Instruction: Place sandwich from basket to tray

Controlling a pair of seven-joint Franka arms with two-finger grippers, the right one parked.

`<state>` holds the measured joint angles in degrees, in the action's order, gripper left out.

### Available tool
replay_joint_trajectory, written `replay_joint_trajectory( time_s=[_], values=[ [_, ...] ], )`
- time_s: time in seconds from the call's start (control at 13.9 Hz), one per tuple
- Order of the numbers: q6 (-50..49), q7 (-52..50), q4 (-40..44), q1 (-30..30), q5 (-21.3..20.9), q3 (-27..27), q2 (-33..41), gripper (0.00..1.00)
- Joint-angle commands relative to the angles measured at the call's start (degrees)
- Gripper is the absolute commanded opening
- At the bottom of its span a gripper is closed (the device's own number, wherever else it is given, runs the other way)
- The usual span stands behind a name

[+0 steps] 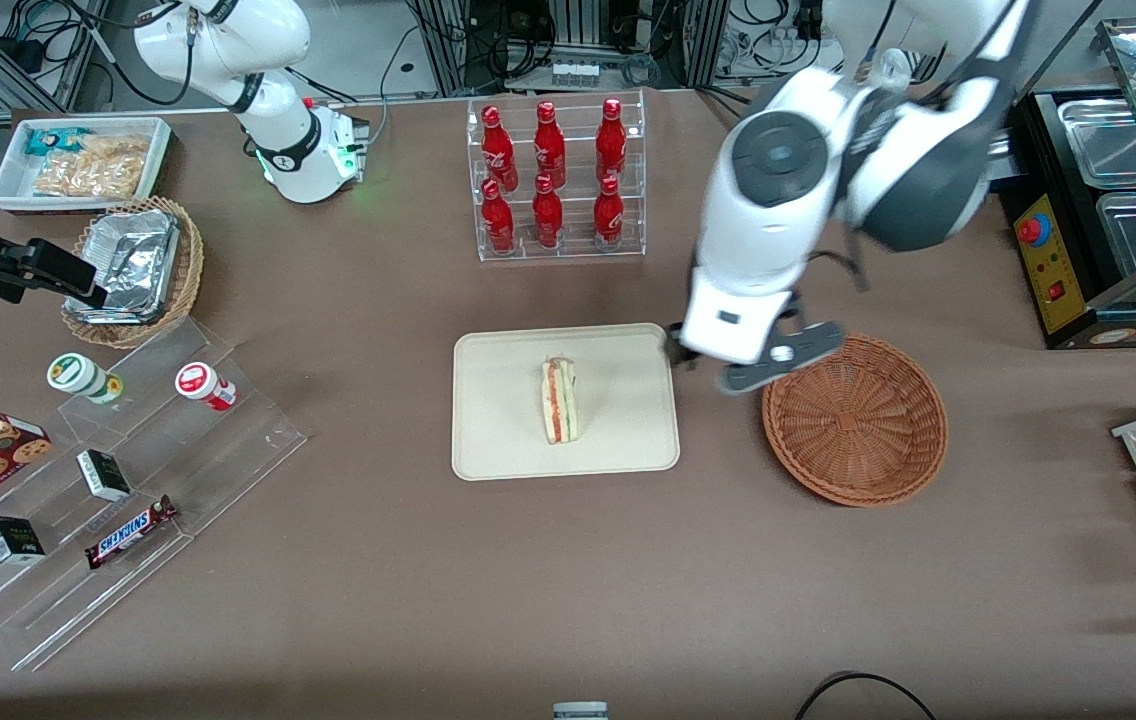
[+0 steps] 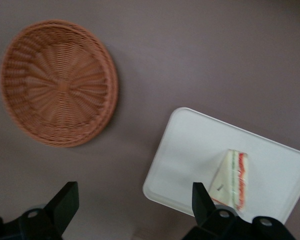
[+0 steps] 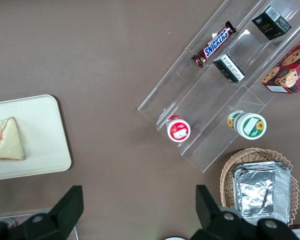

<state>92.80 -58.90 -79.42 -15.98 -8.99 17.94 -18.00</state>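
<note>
cream tray [image 1: 498, 440] bears sandwich [image 1: 559, 401]; wicker basket [image 1: 855, 418] empty. gripper [image 2: 135, 210] above, between both, fingers [image 2: 65, 200] spread, nothing held. risk: a low sweep clips the tray rim.

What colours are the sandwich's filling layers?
Red and green, between pale bread; the sandwich shows best in the left wrist view, lying on the tray.
</note>
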Motion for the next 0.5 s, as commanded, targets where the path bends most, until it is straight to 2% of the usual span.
replay_joint_trajectory(
  time_s=[0.0, 0.22, 0.43],
  values=[
    [-4.6, 4.6, -3.2, 4.7, 0.9, 0.3, 5.4, 1.0],
    [-10.5, 15.0, -3.4, 9.7, 1.1, 0.4, 9.2, 1.0],
    [-13.7, 24.9, -4.9, 14.9, 3.8, 0.3, 12.9, 1.0]
  ],
)
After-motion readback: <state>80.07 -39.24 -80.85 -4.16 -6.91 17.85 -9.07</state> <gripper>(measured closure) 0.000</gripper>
